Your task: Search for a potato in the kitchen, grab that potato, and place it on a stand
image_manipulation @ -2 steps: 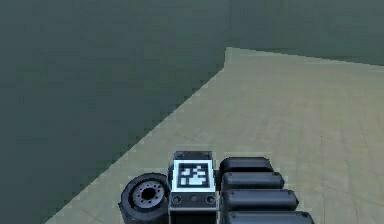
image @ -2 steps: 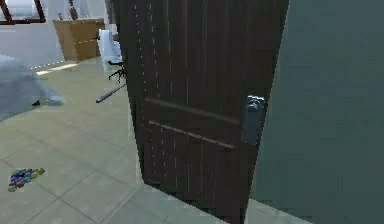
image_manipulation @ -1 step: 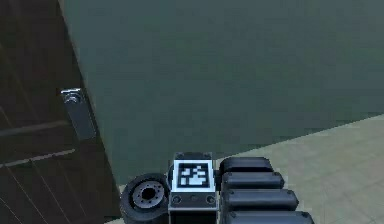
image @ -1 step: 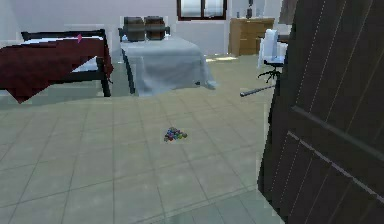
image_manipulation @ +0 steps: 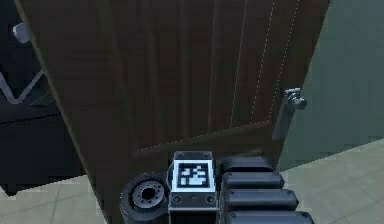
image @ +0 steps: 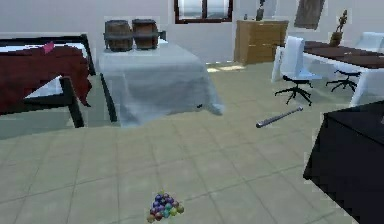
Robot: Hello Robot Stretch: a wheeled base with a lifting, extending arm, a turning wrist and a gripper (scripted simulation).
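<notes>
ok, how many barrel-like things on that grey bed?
2. Side by side at the far end of the grey bed: left barrel, right barrel. More could sit behind them.

Bed point(image: 40, 72) lay at forward view's left; grey bed point(image: 160, 82) stood just right of it, two barrels point(image: 118, 35) on its far end; dresser point(image: 260, 42) stood behind, at the wall; chairs point(image: 296, 62) sat beside worktop point(image: 335, 55) far right; bat point(image: 279, 118) lay on floor point(image: 230, 150) before them; heap of balls point(image: 165, 208) lay nearest.
</notes>
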